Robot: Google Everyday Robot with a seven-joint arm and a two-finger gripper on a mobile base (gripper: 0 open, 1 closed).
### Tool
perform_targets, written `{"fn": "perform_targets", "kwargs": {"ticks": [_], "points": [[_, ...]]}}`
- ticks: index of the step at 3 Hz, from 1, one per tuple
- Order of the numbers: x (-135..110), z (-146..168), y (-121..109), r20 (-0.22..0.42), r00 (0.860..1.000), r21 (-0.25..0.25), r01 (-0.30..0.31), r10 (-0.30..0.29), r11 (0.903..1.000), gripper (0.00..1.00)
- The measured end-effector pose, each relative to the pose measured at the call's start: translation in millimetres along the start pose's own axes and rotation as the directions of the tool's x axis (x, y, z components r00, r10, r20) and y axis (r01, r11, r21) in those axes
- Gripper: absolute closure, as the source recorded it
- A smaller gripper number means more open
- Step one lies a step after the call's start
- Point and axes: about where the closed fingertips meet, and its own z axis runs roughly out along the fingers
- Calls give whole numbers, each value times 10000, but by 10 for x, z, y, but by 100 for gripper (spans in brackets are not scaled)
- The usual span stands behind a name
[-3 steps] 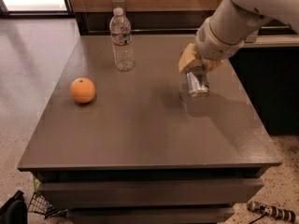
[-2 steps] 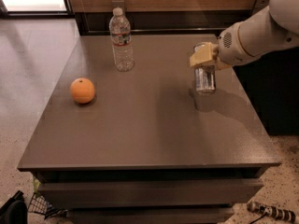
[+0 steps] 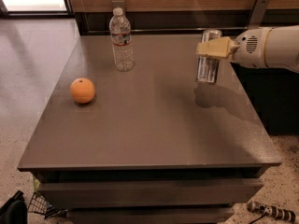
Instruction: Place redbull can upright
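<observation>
Clamping the slim silver redbull can (image 3: 207, 70) near its top over the grey table's (image 3: 140, 125) right side, your gripper (image 3: 211, 48) is holding probably light, slippery metal.

At the smooth table's (image 3: 154, 125) right, matt plastic gripper (image 3: 208, 48) jaws clasp the glossy metal redbull can (image 3: 207, 72).

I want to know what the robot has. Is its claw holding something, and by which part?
Yes. The claw, over the right side of the table, holds the redbull can by its upper part, just below the shiny top.
</observation>
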Motion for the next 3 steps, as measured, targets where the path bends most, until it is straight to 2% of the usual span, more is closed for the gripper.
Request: {"fn": "perform_targets", "kwargs": {"ticks": [1,2,3], "points": [[27,-139,142,859,9827,-506,1686,-1639,9844,100],[110,-175,193,1354,9507,-560,2886,-2791,9558,100],[337,-182,193,2300,8991,-543,3941,-3725,9175,100]]}}
